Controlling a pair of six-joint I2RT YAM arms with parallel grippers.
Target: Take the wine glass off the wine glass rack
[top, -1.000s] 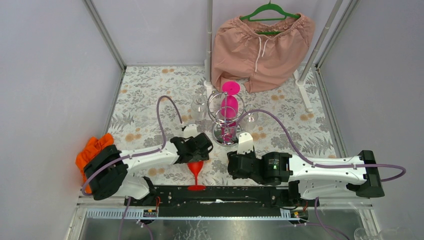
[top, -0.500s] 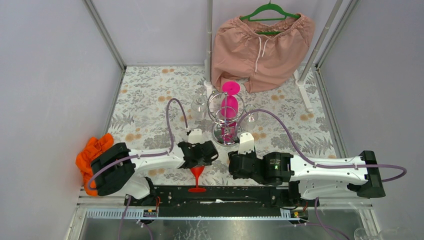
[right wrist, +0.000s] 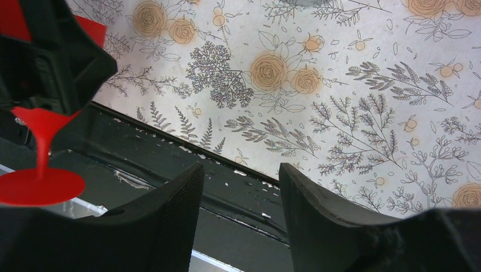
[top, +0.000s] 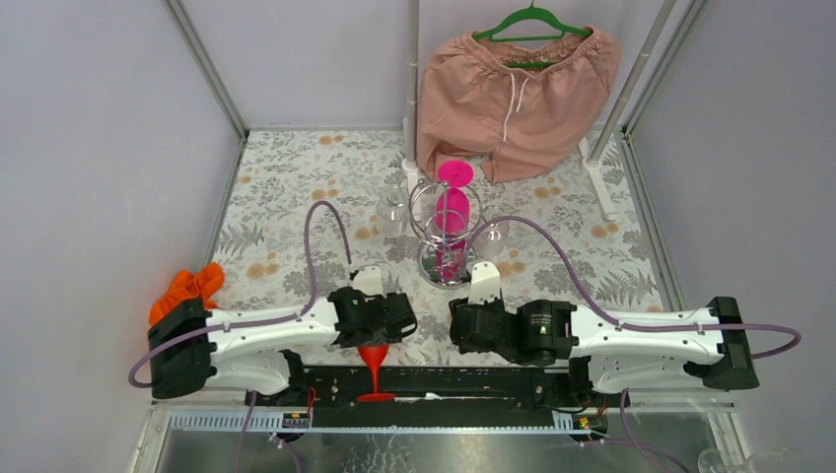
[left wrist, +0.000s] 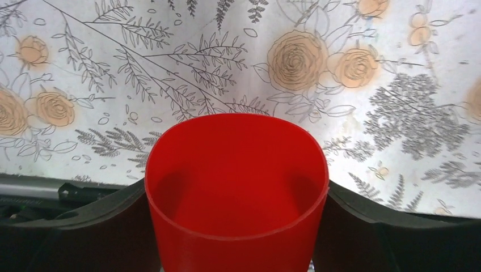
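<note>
Moved: left pincer [top: 373, 320] and red wine glass [top: 375, 357] pulled nearer, foot now over near rail [top: 473, 379]. Pincer clamped on bowl; glass well apart from wine glass rack [top: 446, 236], far centre. Idle: right pincer [top: 471, 325] parted, empty. Step: carry-off. Next: stand glass on table [top: 286, 197], release.

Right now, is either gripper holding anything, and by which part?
The left gripper holds the red glass by its bowl, a finger on each side. The right gripper is open and empty.
</note>
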